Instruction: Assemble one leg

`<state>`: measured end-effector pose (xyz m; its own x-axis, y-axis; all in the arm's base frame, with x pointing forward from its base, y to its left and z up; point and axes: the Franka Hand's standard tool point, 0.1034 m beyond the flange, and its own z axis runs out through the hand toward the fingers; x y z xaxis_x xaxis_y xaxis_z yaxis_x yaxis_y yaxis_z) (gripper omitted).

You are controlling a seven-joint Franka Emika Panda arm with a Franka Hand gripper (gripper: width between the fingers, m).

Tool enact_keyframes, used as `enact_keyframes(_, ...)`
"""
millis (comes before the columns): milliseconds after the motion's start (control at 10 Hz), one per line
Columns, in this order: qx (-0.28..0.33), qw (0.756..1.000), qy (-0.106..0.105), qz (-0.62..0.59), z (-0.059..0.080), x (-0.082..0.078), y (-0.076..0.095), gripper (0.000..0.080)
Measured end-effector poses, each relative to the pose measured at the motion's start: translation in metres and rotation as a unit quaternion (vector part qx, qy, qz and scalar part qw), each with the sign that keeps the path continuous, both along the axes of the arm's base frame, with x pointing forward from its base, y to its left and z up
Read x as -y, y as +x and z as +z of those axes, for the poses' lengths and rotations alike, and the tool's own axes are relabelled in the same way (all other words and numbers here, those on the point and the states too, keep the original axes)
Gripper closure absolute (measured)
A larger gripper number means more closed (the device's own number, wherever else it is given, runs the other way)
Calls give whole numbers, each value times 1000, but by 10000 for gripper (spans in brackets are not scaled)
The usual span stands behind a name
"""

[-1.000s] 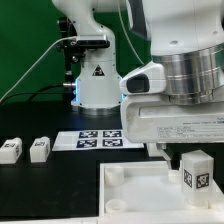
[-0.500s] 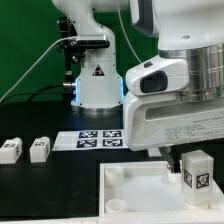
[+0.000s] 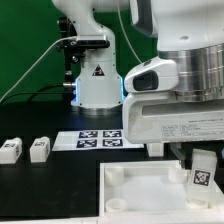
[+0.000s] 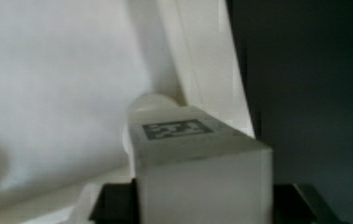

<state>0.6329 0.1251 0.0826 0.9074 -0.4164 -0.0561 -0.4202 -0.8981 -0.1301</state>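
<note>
One small white plastic leg block point(image 3: 201, 176), tagged black-and-white, is pinched in the arm's two-finger gripper point(image 3: 196, 158). The jaws are closed against its sides, over the large white square panel point(image 3: 130, 178) toward the exterior view's right. Half a second ago it stood upright. Now it leans and has turned a little, so I'd guess it's being lined up with a corner socket, not yet seated.
</note>
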Motion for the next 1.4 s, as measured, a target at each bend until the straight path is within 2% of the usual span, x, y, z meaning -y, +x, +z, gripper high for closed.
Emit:
enact_keyframes(200, -11, 994, 14, -111, 1, 6, 3, 483)
enact_keyframes(500, -26, 947, 43, -316, -2, 10, 6, 483)
enact_keyframes(700, -43, 885, 55, -460, -3, 13, 6, 482)
enact_keyframes(800, -44, 875, 59, -479, -3, 14, 6, 482)
enact_keyframes(900, -53, 847, 63, -526, -3, 13, 5, 482)
enact_keyframes(1200, -45, 866, 62, -495, -3, 8, 3, 482)
enact_keyframes(1300, -45, 866, 62, -493, -3, 7, 3, 302)
enact_keyframes(1400, -39, 904, 55, -423, -1, 6, 1, 199)
